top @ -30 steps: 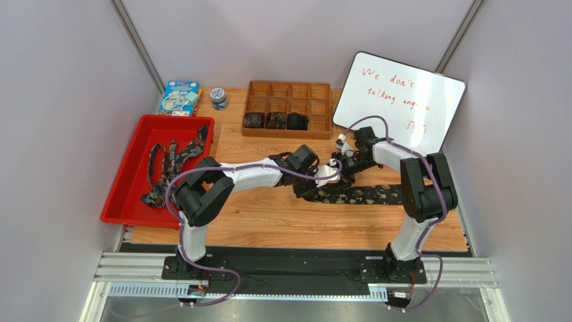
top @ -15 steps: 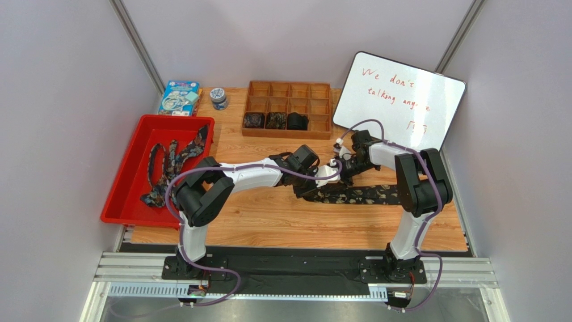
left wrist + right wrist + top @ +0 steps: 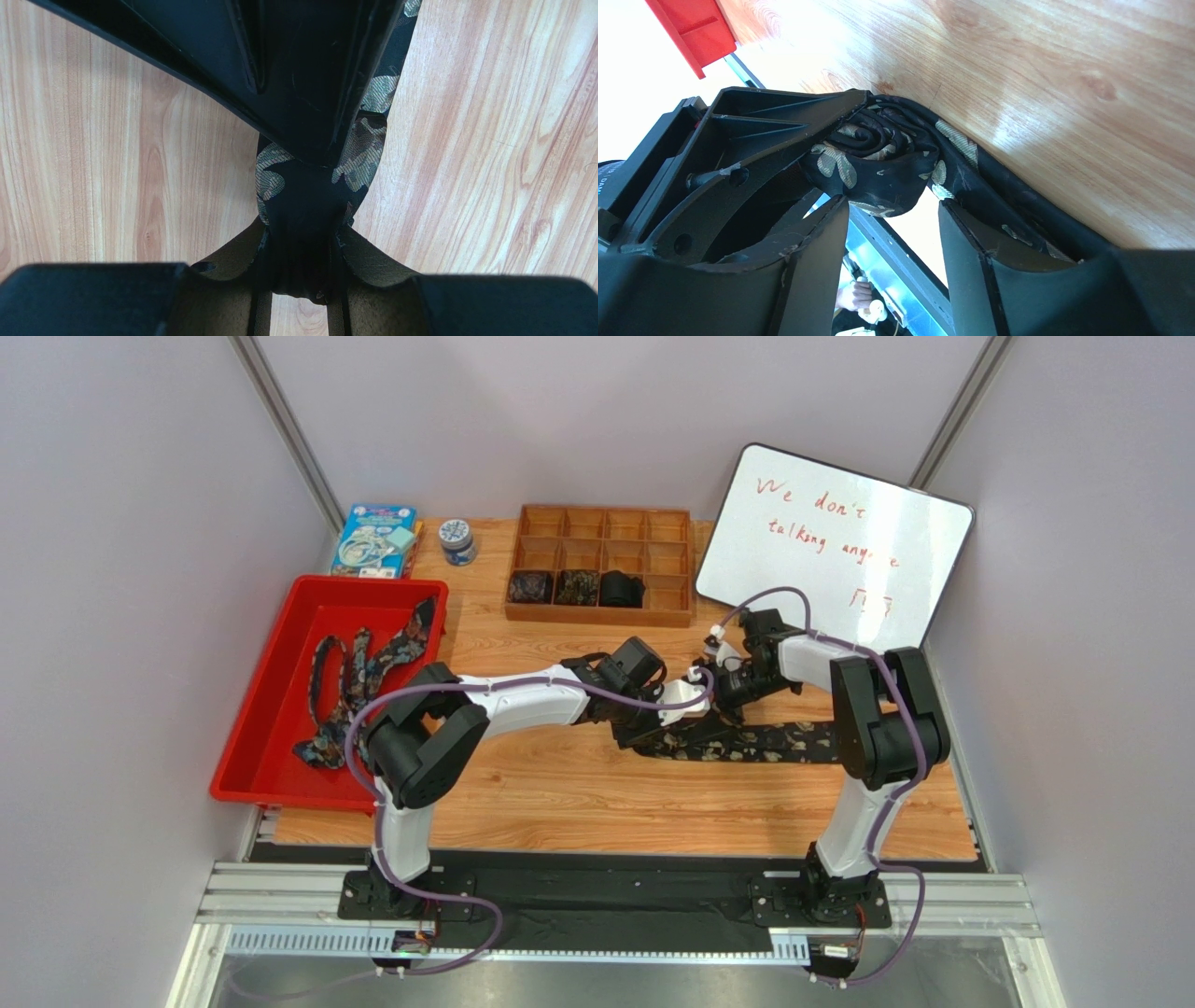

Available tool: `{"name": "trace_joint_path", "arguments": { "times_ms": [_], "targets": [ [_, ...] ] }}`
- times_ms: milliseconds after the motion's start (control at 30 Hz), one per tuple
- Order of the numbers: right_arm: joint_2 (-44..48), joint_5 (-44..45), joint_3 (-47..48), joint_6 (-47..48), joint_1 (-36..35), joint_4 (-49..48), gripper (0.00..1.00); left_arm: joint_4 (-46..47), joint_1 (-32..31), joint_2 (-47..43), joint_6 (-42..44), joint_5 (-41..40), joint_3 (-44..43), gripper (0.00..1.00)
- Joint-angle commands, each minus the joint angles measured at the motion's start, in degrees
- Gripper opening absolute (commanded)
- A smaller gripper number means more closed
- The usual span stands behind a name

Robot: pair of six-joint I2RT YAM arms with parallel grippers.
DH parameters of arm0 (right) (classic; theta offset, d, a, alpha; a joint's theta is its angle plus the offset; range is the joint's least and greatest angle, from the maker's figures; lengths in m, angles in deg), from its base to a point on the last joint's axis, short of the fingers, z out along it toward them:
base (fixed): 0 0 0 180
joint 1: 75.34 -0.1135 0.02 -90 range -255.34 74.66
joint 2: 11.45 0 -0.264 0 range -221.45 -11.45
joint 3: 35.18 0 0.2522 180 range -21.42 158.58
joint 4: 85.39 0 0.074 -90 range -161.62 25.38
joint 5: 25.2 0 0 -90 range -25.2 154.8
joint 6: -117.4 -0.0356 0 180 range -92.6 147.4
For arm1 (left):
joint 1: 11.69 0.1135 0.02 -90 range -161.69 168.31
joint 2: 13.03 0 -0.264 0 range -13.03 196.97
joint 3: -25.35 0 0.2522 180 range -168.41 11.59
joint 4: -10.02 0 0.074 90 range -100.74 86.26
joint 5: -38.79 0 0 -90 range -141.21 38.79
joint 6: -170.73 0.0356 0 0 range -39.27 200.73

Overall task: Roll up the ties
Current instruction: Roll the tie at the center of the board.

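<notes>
Left claw [image 3: 302, 260] — tight on half-rolled tie [image 3: 358, 159]

Fixed overhead view of the whole table [image 3: 561, 805]; both wrist views close on the same tie [image 3: 359, 150].

Bright even light, soft shadows, glare on table [image 3: 1018, 126], overexposed corner
</notes>
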Motion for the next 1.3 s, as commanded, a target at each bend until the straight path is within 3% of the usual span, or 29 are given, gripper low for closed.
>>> {"name": "trace_joint_path", "arguments": {
  "times_ms": [0, 100, 133, 233, 333, 533, 633, 667, 867, 1267],
  "targets": [
    [0.5, -1.7, -0.2, -1.1, -1.2, -3.0, 0.54, -3.8, 0.3, 1.4, -0.2, -0.7, 0.3, 0.18],
    [-1.0, -1.6, 0.2, -1.2, -2.2, -3.5, 0.4, -3.8, 0.3, 1.6, -0.3, -0.8, 0.4, 0.18],
    [-1.4, -1.5, 0.1, -1.2, -2.3, -3.4, 0.29, -3.8, 0.4, 1.6, -0.4, -0.8, 0.4, 0.18],
    [-2.1, -0.6, 0.5, 0.0, -2.2, -2.2, 0.11, -3.8, 0.4, 1.4, -0.6, -0.9, 0.7, 0.19],
    [-2.6, 0.0, 0.7, 1.3, -2.1, -0.5, 0.0, -3.6, 0.4, 1.4, -0.9, -1.0, 0.8, 0.2],
    [-1.1, 3.1, -0.4, 1.8, -0.2, -0.3, 0.0, -3.8, 1.3, 1.5, -1.5, -0.7, 0.1, 0.2],
    [-0.7, 5.9, -0.8, 2.4, 0.6, -0.3, 0.0, -3.3, 1.8, -0.3, -1.4, 0.6, 0.5, 0.34],
    [-0.9, 6.3, -0.8, 2.4, 0.6, -0.3, 0.0, -2.0, 1.8, -1.0, -1.9, 1.1, 1.3, 0.43],
    [-1.3, 9.3, -1.3, 3.1, 0.7, 0.2, 0.0, 2.1, 2.1, -6.4, -2.8, 4.9, 4.2, 0.63],
    [-3.2, 14.6, -1.0, 4.1, 0.7, 0.8, 0.0, 7.6, 2.0, -5.6, -4.9, 8.9, 3.6, 0.69]
  ]
}}
